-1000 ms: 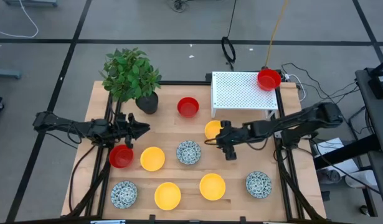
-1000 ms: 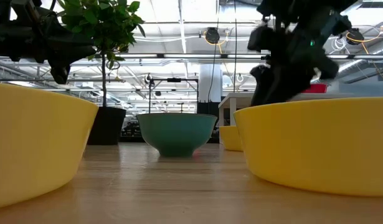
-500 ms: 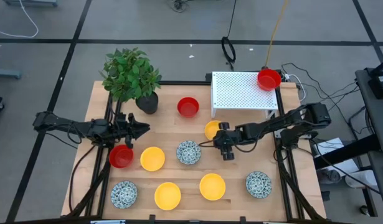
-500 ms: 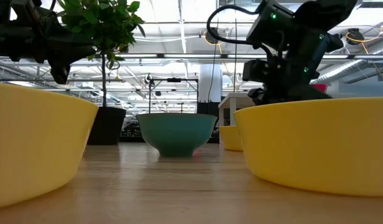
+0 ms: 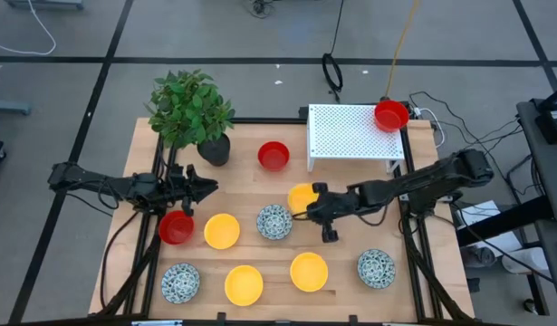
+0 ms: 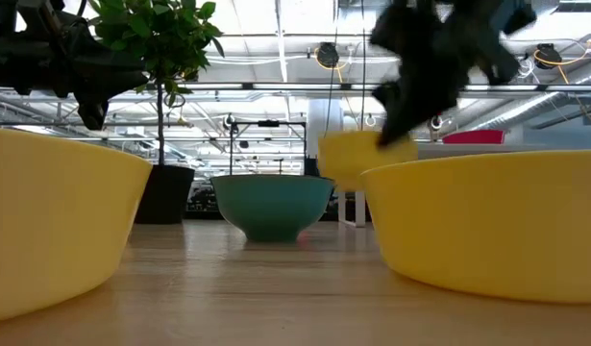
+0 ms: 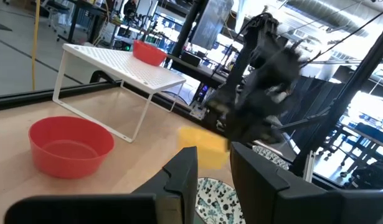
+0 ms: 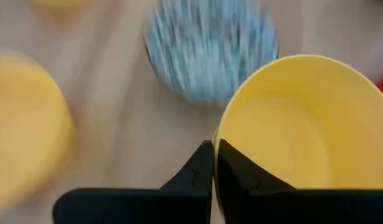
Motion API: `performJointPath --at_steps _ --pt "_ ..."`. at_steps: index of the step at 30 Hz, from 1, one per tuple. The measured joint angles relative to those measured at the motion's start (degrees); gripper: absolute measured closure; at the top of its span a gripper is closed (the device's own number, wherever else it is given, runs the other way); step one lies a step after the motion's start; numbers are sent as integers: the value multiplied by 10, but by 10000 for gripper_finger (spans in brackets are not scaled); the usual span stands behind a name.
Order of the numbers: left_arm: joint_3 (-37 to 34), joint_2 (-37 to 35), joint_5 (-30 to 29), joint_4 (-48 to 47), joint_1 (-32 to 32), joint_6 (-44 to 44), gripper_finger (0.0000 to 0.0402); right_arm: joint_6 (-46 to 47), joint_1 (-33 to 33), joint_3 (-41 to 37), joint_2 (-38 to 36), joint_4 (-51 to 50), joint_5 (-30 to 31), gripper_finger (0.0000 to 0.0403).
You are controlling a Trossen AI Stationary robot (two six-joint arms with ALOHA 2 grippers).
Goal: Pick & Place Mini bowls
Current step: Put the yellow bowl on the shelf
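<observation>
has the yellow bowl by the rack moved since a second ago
Yes. The right gripper is shut on the yellow bowl, which has lifted off the table and shifted away from the rack, toward the speckled bowl.

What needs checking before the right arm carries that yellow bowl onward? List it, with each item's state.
1. Right tool shut on the yellow bowl rim: ok.
2. Bowl off the table, seen in the low view: ok.
3. Bowl held level: cannot tell, the arm is blurred.
4. Left tool away from the lifted bowl, waiting above the red bowl: ok.
5. Space on the white rack beside its red bowl: ok.
6. Speckled bowl close under the carried bowl: not ok, lift higher first.
</observation>
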Motion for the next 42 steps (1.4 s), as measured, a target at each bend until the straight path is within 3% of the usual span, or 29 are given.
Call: performJointPath --at_steps 4,12,18,23,29,42 --pt "0 0 0 -1 0 0 304 0 4 61 -38 -30 11 402" --pt "0 0 0 -1 0 0 304 -10 -54 172 -71 -241 155 402" --pt "0 0 0 -1 0 0 304 52 -147 206 -71 -359 159 402" --pt "0 0 0 0 0 0 304 59 -229 206 -71 -353 159 402" --pt "0 0 0 0 0 0 304 81 -323 206 -44 -309 96 403" --pt "0 0 0 0 0 0 304 76 -405 216 27 -236 61 403"
